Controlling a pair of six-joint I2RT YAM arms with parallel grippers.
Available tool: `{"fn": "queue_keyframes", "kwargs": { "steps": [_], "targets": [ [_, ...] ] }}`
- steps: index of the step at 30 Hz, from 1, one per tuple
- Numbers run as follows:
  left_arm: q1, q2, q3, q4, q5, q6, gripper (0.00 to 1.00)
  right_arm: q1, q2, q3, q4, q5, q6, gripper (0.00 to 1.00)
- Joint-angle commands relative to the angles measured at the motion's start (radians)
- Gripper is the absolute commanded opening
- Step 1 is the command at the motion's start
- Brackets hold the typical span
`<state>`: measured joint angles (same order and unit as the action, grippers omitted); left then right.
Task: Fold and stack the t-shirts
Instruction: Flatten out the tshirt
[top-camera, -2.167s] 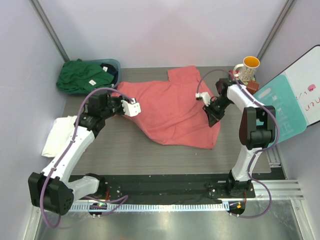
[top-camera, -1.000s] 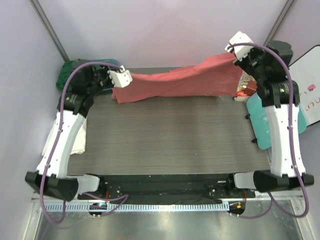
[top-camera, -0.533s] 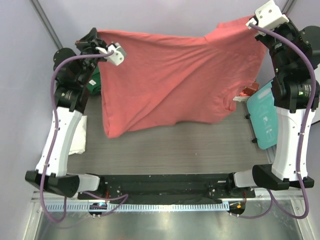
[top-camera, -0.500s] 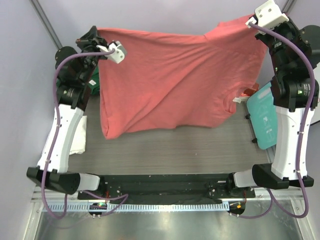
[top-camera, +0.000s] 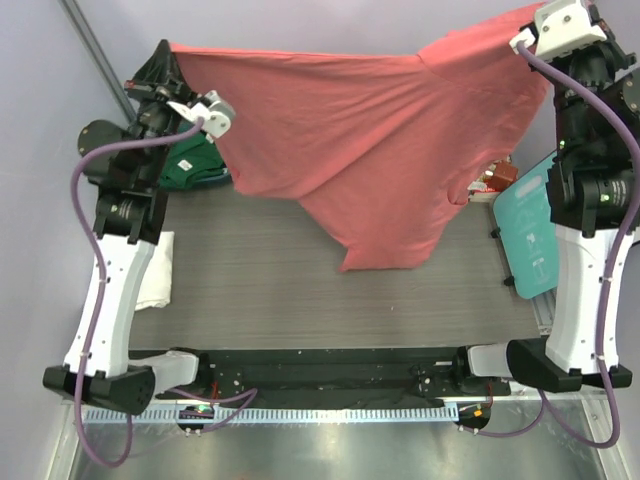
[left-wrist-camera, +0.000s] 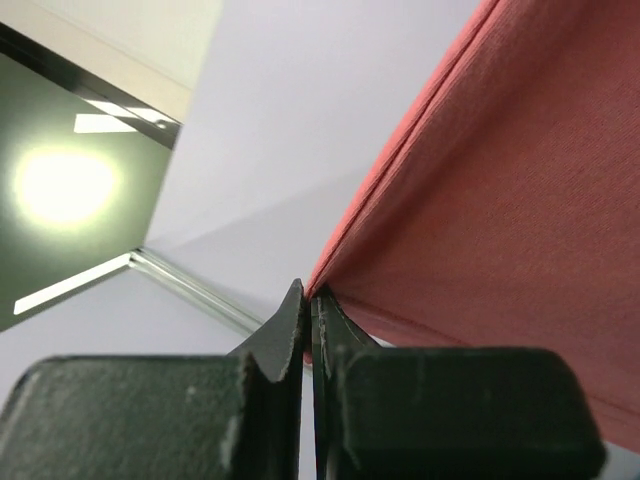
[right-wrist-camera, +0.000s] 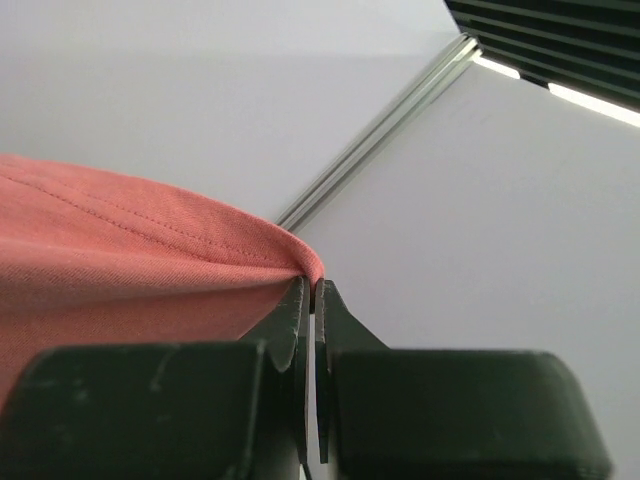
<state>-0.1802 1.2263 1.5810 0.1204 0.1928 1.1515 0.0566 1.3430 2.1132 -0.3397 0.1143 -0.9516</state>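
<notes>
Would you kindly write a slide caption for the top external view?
Left gripper and right gripper hold the coral-red t-shirt spread wide in the air above the table.

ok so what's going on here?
Both arms are holding the coral-red t-shirt up in the air, stretched between them above the table. The left arm has its jaws shut on one end of the cloth, the right arm on the other. The shirt hangs unfolded, its lowest tip near the tabletop. The white t-shirt lies at the table's left edge and the dark green t-shirt sits back left, neither being handled.
</notes>
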Motion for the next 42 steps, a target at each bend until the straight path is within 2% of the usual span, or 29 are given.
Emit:
{"fn": "queue_keyframes", "kwargs": {
  "steps": [1,6,10,16,21,24,29,31,34,38,42],
  "targets": [
    [0.012,-0.097,-0.009,0.082,0.062,-0.038,0.0,-0.005,-0.09,0.025,0.093,0.032,0.014,0.01],
    [0.012,-0.215,-0.05,0.001,0.109,-0.053,0.0,-0.006,-0.177,-0.018,0.102,-0.048,0.039,0.01],
    [0.012,-0.264,-0.069,0.028,0.117,-0.062,0.0,-0.004,-0.177,0.063,0.136,-0.025,0.019,0.01],
    [0.012,-0.277,-0.065,0.11,0.106,-0.092,0.0,-0.005,-0.116,0.209,0.165,-0.041,-0.022,0.01],
    [0.012,-0.229,-0.056,0.16,0.093,-0.082,0.0,-0.006,-0.053,0.225,0.166,-0.033,-0.05,0.01],
    [0.012,-0.177,-0.07,0.128,0.086,-0.055,0.0,-0.006,-0.032,0.147,0.165,-0.03,-0.059,0.01],
    [0.013,-0.081,-0.143,-0.042,0.105,0.103,0.0,-0.006,0.025,-0.09,0.204,-0.034,-0.079,0.01],
    [0.021,-0.019,-0.173,-0.051,0.125,0.142,0.0,-0.006,0.082,-0.163,0.231,-0.045,-0.069,0.01],
    [0.025,0.071,-0.208,-0.079,0.154,0.18,0.0,-0.009,0.152,-0.229,0.307,-0.074,-0.061,0.01],
    [0.025,0.183,-0.242,-0.084,0.165,0.215,0.0,-0.012,0.328,-0.268,0.378,-0.093,-0.062,0.01],
    [0.024,0.271,-0.283,-0.048,0.125,0.293,0.0,-0.012,0.47,-0.295,0.465,-0.1,-0.07,0.01]
  ]
}}
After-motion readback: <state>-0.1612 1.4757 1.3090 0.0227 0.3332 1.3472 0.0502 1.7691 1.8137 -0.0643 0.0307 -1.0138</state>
